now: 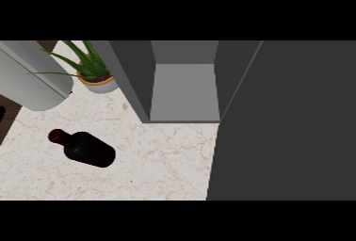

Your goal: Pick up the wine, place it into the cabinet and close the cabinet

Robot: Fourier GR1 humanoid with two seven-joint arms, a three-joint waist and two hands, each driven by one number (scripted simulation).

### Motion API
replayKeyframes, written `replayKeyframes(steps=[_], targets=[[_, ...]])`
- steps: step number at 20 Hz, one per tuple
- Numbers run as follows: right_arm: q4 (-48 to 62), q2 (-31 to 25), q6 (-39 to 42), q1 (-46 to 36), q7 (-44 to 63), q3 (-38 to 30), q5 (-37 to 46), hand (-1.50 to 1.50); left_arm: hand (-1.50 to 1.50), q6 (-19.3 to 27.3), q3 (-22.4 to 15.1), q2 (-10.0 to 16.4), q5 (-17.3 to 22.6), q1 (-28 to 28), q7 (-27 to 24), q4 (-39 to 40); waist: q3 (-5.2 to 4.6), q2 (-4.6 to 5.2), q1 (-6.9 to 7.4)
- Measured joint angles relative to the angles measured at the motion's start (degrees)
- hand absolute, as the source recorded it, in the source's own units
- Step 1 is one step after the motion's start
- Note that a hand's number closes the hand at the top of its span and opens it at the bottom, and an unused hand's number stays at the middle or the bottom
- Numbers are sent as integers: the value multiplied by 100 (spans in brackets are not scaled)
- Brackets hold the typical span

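Only a black fingertip of one hand shows at the left edge of the head view, so the state of the fingers cannot be told and nothing is held.

Nearest item: one wine bottle [83, 149], dark, on the marbled counter [160, 164], neck pointing up-left. Whether it stands or lies cannot be told from this angle. It sits well apart from the cabinet, to its lower left.

Right of it, one cabinet door [285, 127] stands swung open, filling the right side of the view.

Beyond, one cabinet [184, 89] with one open compartment showing, nothing visible inside.

Farthest: one potted plant [95, 73] just beside the cabinet's left wall, and one pale grey cylinder [31, 77] at upper left, identity uncertain.

Risks, as judged:
- The bottle's round body may roll or tip if contacted off-centre.
- On the path rightward, the bottle may strike the cabinet's left wall or brush the plant's leaves.
- An arm knocking the open door could part-close it before the bottle is in.
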Motion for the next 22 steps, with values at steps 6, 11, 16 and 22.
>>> replayKeyframes(steps=[6, 11, 16, 22], targets=[[-24, -32, -193, -466, 509, 25, 114, -150, -150, 108, 32, 25, -91, -199, 175, 25, 0, 2, -9], [-29, -149, -275, -921, 927, -213, 121, -150, -150, 160, 62, -92, -188, -212, -34, 245, -2, 3, -15], [-34, -220, -330, -1222, 1233, -294, 126, -150, -150, 186, 201, -119, -280, -343, -347, 685, -2, 3, -25], [-39, -372, -381, -1669, 1555, -495, 101, -150, -150, 14, 311, -169, -233, -82, -747, 1015, -3, -1, -21]])
